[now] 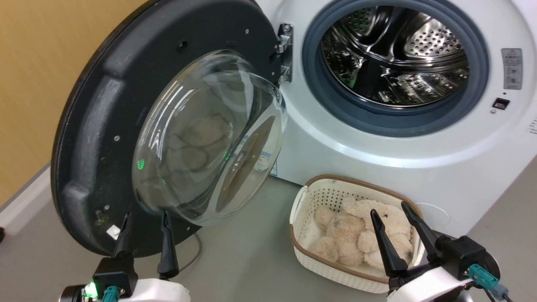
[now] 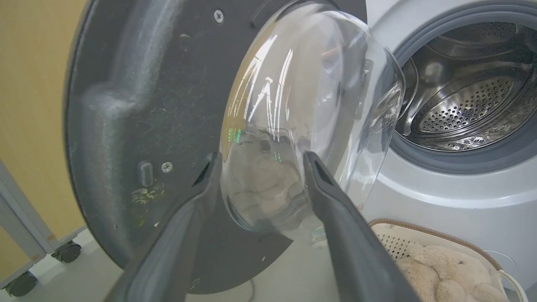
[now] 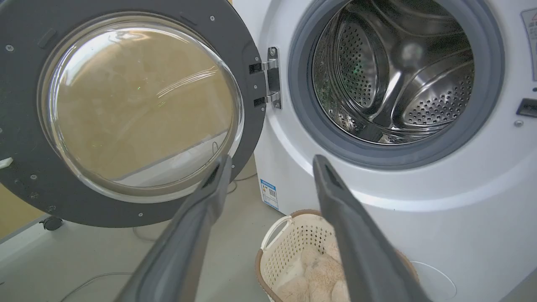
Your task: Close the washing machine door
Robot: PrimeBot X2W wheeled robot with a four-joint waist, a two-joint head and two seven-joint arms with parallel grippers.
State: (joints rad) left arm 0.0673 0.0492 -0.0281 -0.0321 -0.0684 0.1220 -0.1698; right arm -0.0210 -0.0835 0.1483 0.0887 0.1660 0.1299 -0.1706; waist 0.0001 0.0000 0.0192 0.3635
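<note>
How it will handle: door is judged big, stiff & prob. heavy. It should be swung on its hinge, not lifted. Glass bowl is judged smooth, slippery & easy to crack.
Where to push: the dark flat ring is best picked, at the edge far from the hinge, where less push is needed. The glass is best left alone. Prob. no grab is needed, just a flat push.
Look of door: round & black, w/ a dull, dusty inside face dotted w/ small screws. The clear bowl bulges out toward the robot.
Where door is: swung wide open, hung at the robot's left of the washer, beside the drum hole. Its bottom edge is seen low, near the floor.
L claw: fingers apart, nothing held. It is seen by the door's bottom edge, under the glass; touch can't be told.
R claw: fingers apart, nothing held. It is seen over the basket w/ a soft toy, well apart from the door.
Task so far: not yet done, door wide open.
</note>
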